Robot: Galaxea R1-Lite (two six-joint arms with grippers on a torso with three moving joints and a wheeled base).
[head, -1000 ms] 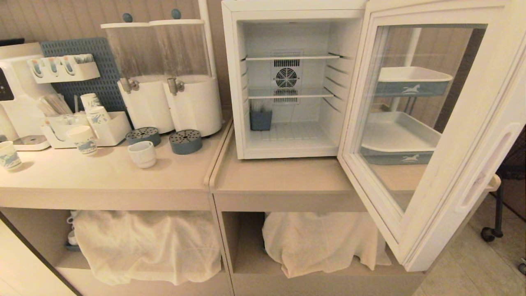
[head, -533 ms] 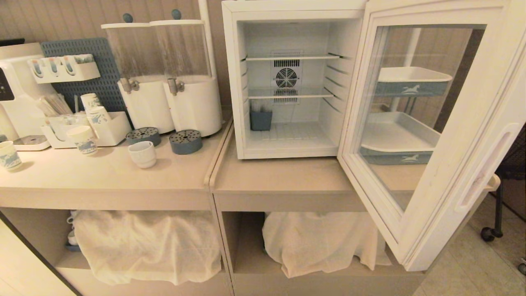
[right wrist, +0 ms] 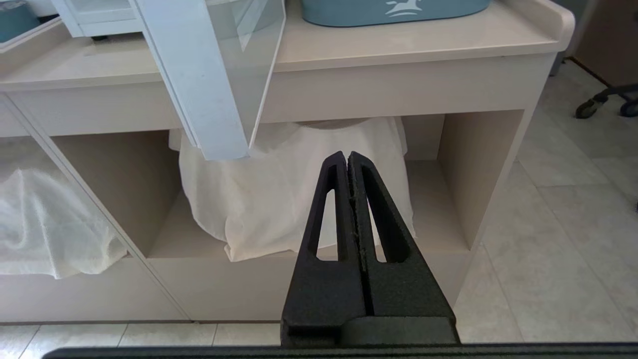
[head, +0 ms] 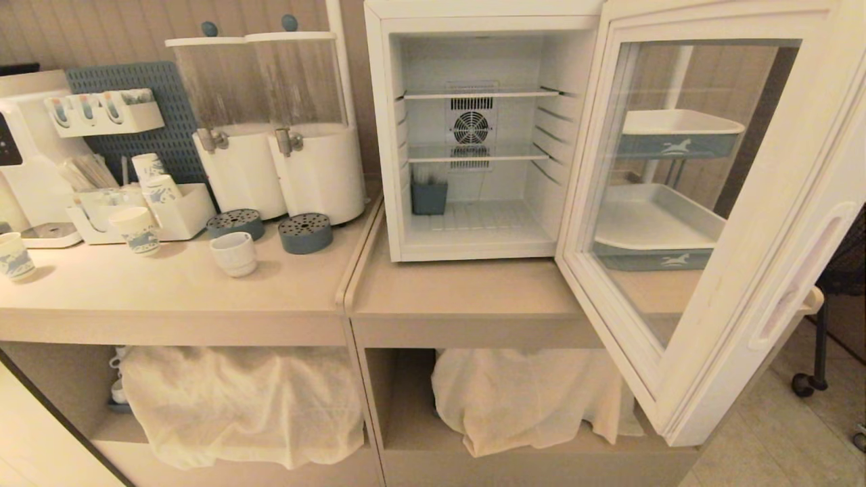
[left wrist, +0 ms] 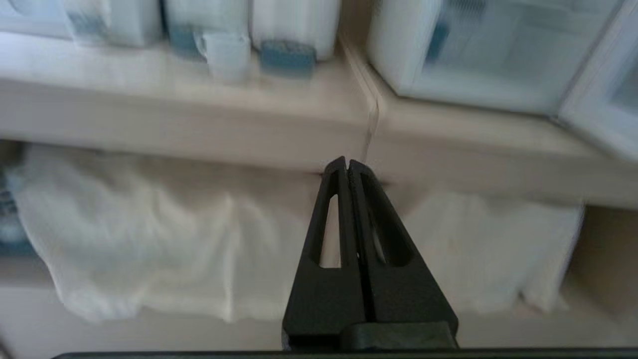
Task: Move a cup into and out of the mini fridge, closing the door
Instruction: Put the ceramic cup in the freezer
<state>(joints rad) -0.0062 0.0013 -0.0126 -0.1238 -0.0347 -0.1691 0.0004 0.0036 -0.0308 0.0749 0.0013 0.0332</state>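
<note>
The left hand (left wrist: 347, 164) has its two black fingers pressed flat together, holding nothing, and it hangs in front of the desk (left wrist: 199, 99) at the level of its front edge, before the seam where the two desk sections meet. Beyond and above that hand, off toward its left, the cup (left wrist: 225, 50) stands on the desk top; from the head camera the cup (head: 234, 253) sits upright just in front of two round blue drip trays (head: 306, 233) below the white drink dispensers (head: 318, 169). The mini fridge (head: 473, 135) rests on the adjoining desk section, up and to the right of the left hand, with its door (head: 710, 223) swung wide open. Its wire shelves are bare; a small blue bin (head: 429, 197) stands at the back of the floor. The right hand (right wrist: 348, 158), also closed tight and empty, hangs low in front of the open shelf under the desk, facing a white cloth (right wrist: 279, 189), with the lower corner of the door just above and ahead of it.
</note>
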